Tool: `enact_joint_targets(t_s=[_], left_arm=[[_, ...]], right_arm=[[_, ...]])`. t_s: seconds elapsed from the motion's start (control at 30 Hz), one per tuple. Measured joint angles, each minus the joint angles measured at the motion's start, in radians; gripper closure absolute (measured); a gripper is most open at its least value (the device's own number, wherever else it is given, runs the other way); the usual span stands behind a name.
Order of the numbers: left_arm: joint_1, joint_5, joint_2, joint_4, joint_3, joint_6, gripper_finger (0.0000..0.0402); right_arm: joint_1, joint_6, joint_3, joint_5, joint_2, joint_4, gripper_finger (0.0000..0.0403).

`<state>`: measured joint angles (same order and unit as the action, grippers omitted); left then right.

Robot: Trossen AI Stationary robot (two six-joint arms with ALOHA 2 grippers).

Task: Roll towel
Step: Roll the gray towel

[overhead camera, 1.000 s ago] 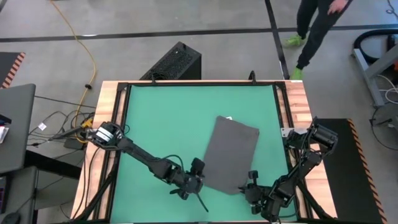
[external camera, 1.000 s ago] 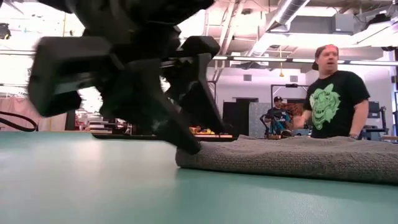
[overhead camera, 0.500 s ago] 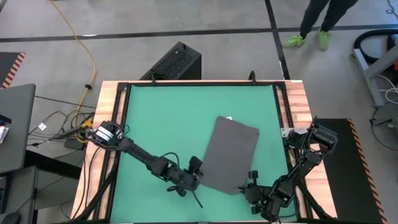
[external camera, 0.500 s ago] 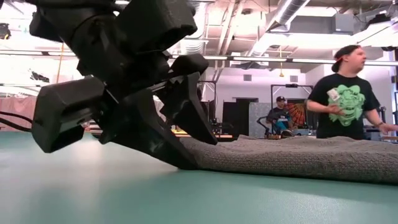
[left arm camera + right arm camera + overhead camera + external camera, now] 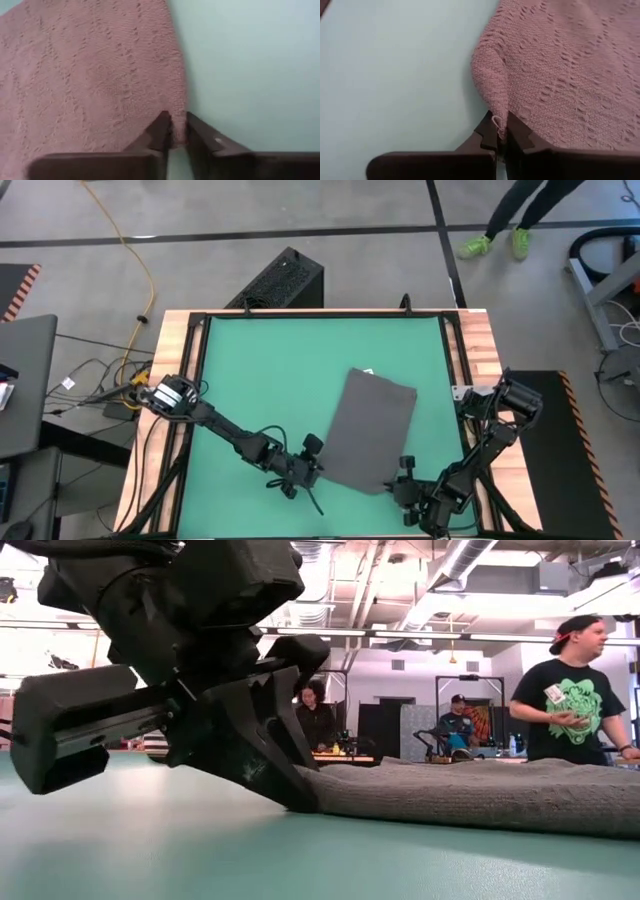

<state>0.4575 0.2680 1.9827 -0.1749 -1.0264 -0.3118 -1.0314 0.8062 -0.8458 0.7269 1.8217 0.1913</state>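
Observation:
The dark grey towel (image 5: 372, 428) lies flat on the green mat (image 5: 260, 370), folded into a slanted oblong. A small white tag (image 5: 368, 370) shows at its far edge. My left gripper (image 5: 320, 472) is at the towel's near left corner, shut on it, and fills the left of the low view (image 5: 290, 790). At the near right corner, my right gripper (image 5: 398, 482) is shut on the cloth. Both wrist views look over the towel (image 5: 95, 70) (image 5: 570, 70) from these corners. My left gripper pinches the towel's near left corner (image 5: 176, 132) between its two fingers (image 5: 161, 130). The fingers slant down low from the near left. The corner stays at mat level, and the rest lies flat. My right gripper pinches the towel's near right corner between its two fingers (image 5: 517, 131). The cloth bunches into a raised fold (image 5: 495, 102) just ahead of the fingertips. The rest lies flat on the mat.
Bare green mat (image 5: 270, 360) stretches to the far and left of the towel. A black frame (image 5: 480, 340) rims the mat. A black box (image 5: 280, 280) stands on the floor past the far edge. People (image 5: 575, 690) are in the room beyond.
My left gripper has lowered onto the towel's near left corner, and its fingers have shut on it. The towel has stayed flat where it was. A person behind the table has walked toward the right.

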Motion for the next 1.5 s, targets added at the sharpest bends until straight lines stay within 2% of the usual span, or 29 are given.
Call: enact_joint_targets(t_s=[0.07, 0.2, 0.37, 0.47, 0.8, 1.03, 1.23, 1.5], left_arm=[[0.004, 0.021, 0.000, -0.001, 0.000, 0.023, 0.0389], [0.018, 0.108, -0.028, 0.040, 0.001, 0.094, 0.0395], [0.047, 0.103, -0.126, 0.129, 0.002, 0.219, 0.0397], [0.075, 0.067, -0.171, 0.147, 0.002, 0.305, 0.0397], [0.107, 0.003, -0.166, 0.132, 0.001, 0.470, 0.0398], [0.069, -0.003, -0.166, 0.058, 0.001, 0.481, 0.0399], [0.025, -0.059, -0.165, 0.018, 0.001, 0.478, 0.0399], [-0.012, -0.073, -0.165, 0.045, 0.001, 0.478, 0.0399]], right_arm=[[0.008, -0.011, -0.017, -0.012, 0.001, 0.002, 0.0379], [0.048, -0.090, -0.064, -0.016, 0.001, 0.006, 0.0381], [0.112, -0.181, -0.130, -0.059, 0.001, 0.007, 0.0381], [0.124, -0.177, -0.166, -0.081, 0.001, 0.007, 0.0379], [0.043, 0.071, -0.220, -0.074, 0.001, 0.006, 0.0378], [0.017, 0.188, -0.221, -0.025, 0.000, 0.037, 0.0378], [0.018, 0.261, -0.221, -0.017, 0.000, 0.041, 0.0378], [-0.009, 0.519, -0.221, 0.031, -0.001, 0.131, 0.0378]])
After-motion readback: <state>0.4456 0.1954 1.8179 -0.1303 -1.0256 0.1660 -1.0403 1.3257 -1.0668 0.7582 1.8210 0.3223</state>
